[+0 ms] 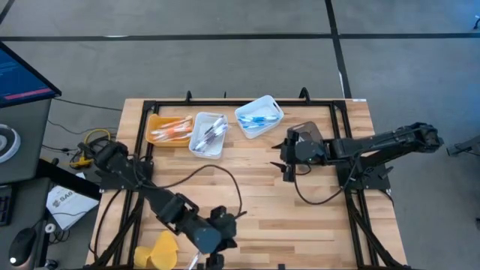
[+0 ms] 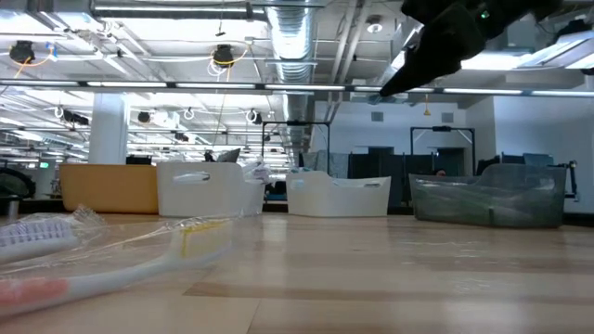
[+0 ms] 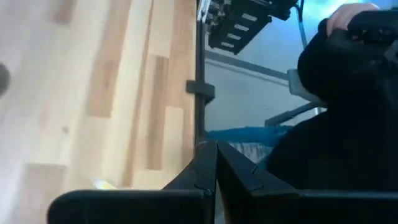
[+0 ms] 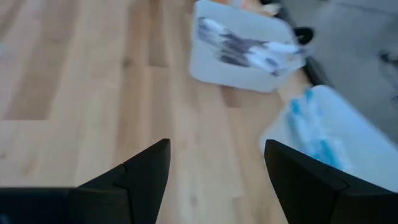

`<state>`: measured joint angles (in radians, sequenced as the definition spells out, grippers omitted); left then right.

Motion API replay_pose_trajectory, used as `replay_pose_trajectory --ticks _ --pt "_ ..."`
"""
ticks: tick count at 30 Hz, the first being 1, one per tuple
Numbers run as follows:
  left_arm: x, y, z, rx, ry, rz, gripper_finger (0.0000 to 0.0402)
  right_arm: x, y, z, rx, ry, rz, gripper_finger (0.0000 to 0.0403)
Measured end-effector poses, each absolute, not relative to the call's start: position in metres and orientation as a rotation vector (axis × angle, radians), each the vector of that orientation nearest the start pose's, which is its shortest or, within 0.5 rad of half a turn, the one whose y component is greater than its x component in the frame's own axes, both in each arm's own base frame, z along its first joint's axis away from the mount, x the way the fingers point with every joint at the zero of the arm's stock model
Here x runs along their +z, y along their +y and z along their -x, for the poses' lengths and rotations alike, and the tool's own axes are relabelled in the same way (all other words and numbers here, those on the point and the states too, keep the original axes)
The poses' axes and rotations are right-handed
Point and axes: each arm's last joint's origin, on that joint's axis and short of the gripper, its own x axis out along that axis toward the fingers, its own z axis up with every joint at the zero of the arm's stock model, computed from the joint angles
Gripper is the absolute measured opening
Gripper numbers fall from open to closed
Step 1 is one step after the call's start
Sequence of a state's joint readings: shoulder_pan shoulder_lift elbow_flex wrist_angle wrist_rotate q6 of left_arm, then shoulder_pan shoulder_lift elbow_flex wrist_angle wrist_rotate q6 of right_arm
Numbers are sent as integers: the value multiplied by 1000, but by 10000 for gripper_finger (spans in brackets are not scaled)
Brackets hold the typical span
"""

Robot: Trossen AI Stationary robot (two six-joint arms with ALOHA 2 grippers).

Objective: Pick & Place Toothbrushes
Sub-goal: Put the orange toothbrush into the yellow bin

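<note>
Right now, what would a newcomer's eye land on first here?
Three bins in a row at the table's far edge: an orange bin, a white bin and a tilted bin of blue toothbrushes. The open right gripper hovers just right of them; the shut left gripper sits at the near edge beside a yellow lump.

Wrapped toothbrush blurred, cut off by low view's left edge.

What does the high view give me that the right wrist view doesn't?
Only the high view shows the left end effector, shut at the table's near edge, the orange bin and the yellow lump. Both views show the right end effector open over bare wood. Both show the white bin and the blue toothbrushes.
</note>
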<state>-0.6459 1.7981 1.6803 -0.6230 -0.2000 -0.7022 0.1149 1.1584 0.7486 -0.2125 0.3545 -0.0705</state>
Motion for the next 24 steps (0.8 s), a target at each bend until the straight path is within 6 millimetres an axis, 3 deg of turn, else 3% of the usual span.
replay_pose_trajectory --ticks 7,13,16,22,24 --pt "278 -274 -347 -172 938 449 2 244 38 -236 -76 637 122 255" --pt "273 -300 -369 -229 952 478 2 244 67 -229 49 637 142 255" --pt "274 -299 -367 -158 980 478 1 243 82 -223 105 642 149 255" --pt "255 -277 -345 189 1258 484 1 242 104 -213 199 651 174 255" --pt "249 -276 -346 239 1278 527 1 241 109 -210 218 655 179 255"
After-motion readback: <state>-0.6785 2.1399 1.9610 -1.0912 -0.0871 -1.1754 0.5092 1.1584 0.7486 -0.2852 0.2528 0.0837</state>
